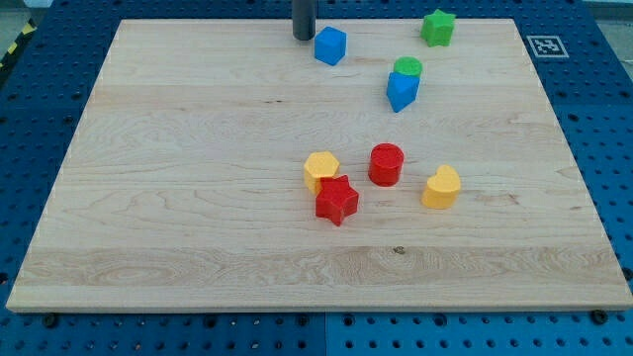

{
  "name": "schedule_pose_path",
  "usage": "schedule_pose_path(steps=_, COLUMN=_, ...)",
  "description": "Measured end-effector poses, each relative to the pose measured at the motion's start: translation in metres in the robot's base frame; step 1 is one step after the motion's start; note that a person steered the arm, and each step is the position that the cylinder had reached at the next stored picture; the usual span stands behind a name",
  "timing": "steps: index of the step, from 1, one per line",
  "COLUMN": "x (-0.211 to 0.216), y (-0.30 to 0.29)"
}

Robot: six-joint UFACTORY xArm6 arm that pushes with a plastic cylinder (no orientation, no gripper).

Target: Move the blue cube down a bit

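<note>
My tip [304,38] stood on the tabletop [178,198] just left of the blue cube [330,45], barely apart; this tool had no jaws.

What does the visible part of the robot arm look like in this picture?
Only my rod shows: a straight, dark grey, plain cylinder, entering from the view's top. My tip is blunt and flat-ended. No cables, markings or joints are visible on it.
</note>
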State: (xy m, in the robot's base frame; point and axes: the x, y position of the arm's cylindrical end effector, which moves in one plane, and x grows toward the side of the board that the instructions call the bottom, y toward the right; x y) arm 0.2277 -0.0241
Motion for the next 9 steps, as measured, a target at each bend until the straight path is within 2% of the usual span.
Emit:
schedule_pose_path(steps=1, x=0.000, y=0.007)
schedule_pose_path(steps=3, x=0.028, y=0.019)
schedule_pose_path(steps=6, x=0.029, y=0.076)
schedule_pose_path(steps=7, x=0.013, y=0.079)
schedule_pose_path(steps=8, x=-0.034, y=0.062)
schedule_pose_path(steps=9, x=-0.036, y=0.067)
